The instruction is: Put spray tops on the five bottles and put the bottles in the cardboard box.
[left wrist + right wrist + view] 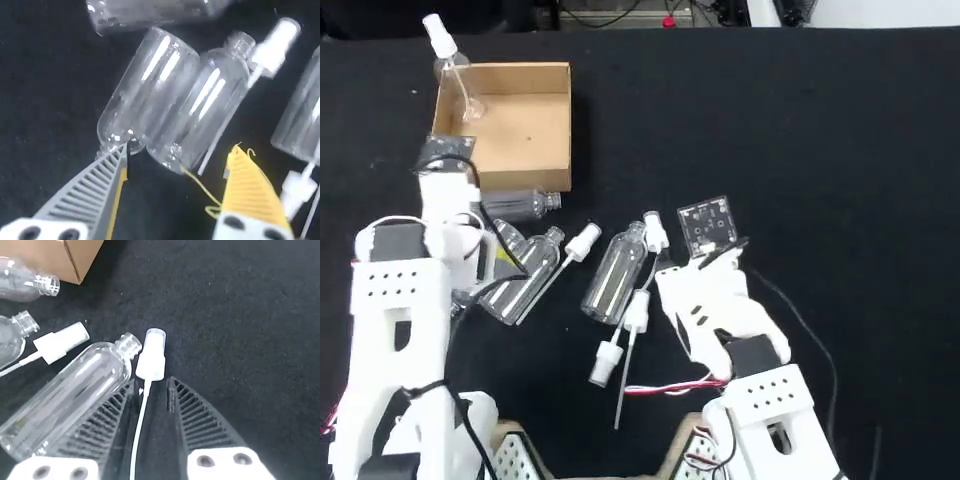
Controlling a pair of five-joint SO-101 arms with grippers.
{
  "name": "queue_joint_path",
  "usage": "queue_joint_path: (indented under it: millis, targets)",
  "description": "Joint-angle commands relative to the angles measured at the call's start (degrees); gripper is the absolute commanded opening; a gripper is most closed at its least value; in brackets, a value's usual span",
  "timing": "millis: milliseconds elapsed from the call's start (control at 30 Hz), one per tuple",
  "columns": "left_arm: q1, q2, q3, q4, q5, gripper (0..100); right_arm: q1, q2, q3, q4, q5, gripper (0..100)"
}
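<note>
So the left gripper [177, 155] is gaping wide over the bases of two bottles [145, 90], while the right gripper [150, 385] is sitting barely open, with the tube of a spray top [151, 357] lying between its jaws.

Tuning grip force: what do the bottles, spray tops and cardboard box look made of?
Bottles: clear glossy plastic by the look, see-through with bright streaks; glass not ruled out. Spray tops: opaque white plastic, smooth, with a thin dip tube. Cardboard box: matte brown cardboard, no shine.
</note>
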Motion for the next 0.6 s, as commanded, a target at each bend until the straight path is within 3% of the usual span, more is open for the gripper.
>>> queue_joint_path:
  millis: [0, 200, 400, 567]
  targets:
    - [0.7, -1.0, -2.7, -1.3, -0.8, 33, -1.4, -0.2, -3.3, 0.2, -0.5, 10.0]
    - [4.5, -1.0, 0.2, -2.1, -8.1, 34, -2.4, -0.2, -3.1, 0.3, -0.5, 10.0]
    - [9.6, 5.9, 0.7, -9.1, -7.0, 34, -2.4, -0.5, -2.2, -0.2, -0.5, 10.0]
    - [9.9, 15.9, -4.9, -7.4, -7.3, 34, -2.4, -0.5, -1.8, -1.3, -0.5, 10.0]
